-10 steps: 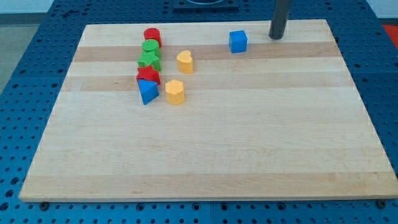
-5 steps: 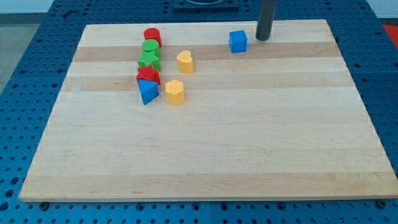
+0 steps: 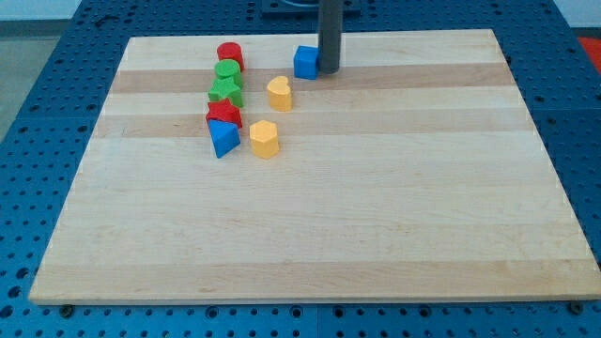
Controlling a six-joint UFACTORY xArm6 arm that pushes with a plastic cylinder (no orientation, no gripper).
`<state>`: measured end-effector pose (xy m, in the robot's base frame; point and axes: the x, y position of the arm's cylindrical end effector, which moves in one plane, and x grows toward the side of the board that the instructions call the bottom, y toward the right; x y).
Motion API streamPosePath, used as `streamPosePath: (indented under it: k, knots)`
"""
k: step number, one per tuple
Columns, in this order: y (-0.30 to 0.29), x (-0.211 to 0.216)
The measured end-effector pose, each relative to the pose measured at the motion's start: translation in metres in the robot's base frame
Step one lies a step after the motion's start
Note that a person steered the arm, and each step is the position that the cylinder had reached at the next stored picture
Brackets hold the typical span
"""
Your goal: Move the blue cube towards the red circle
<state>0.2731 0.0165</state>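
One small blue cube (image 3: 306, 62) sits right of the red circle (image 3: 230, 54), the tip (image 3: 330, 69) touching its right face; no jaws exist. Seemingly light and rigid, it should slide if pushed centrally.

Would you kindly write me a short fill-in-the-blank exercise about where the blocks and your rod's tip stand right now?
1. My tip stands against the view's ___ side of the blue cube.
2. The red circle lies toward the view's ___ of that cube.
3. The yellow heart sits nearer the view's ___ than the cube.

Missing words: right; left; bottom
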Motion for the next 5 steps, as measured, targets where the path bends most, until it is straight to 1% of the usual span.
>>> streamPosePath:
  k: [1,3,5]
  knots:
    - [-0.014,-0.001]
    - [-0.027,-0.017]
    - [-0.051,-0.017]
